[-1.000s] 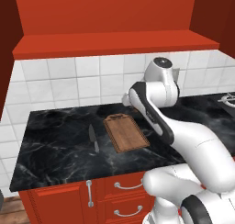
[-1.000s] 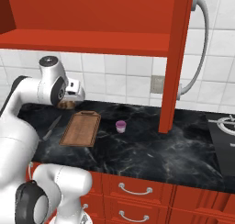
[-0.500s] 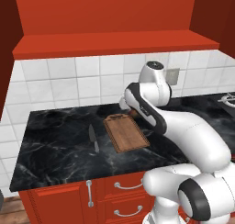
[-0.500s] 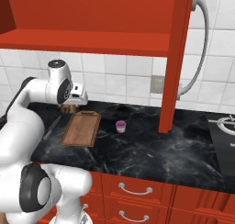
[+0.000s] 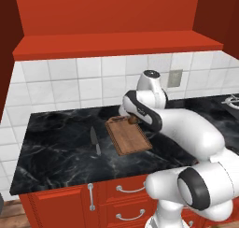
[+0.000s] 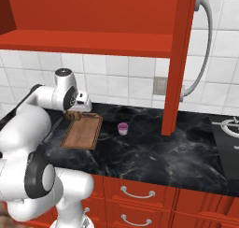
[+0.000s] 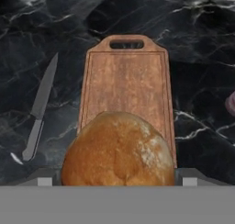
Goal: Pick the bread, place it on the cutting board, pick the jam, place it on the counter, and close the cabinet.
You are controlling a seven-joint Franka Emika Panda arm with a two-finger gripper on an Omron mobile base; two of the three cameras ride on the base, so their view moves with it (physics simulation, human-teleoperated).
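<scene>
At the centre of the left base view, the tool (image 5: 134, 120) is clenched on the bread (image 5: 133, 120), carried low over the cutting board (image 5: 128, 136) so it can be set down. The jam (image 6: 123, 128) already stands on the counter (image 6: 154, 152), right of the board.

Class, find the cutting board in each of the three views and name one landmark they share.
Left base view: the cutting board lies mid-counter, right of the knife.
Right base view: it lies left of centre, left of the jam.
Hand view: it runs up the middle, handle slot at top, behind the bread.
Shared landmark: the bread over the board's end.
</scene>
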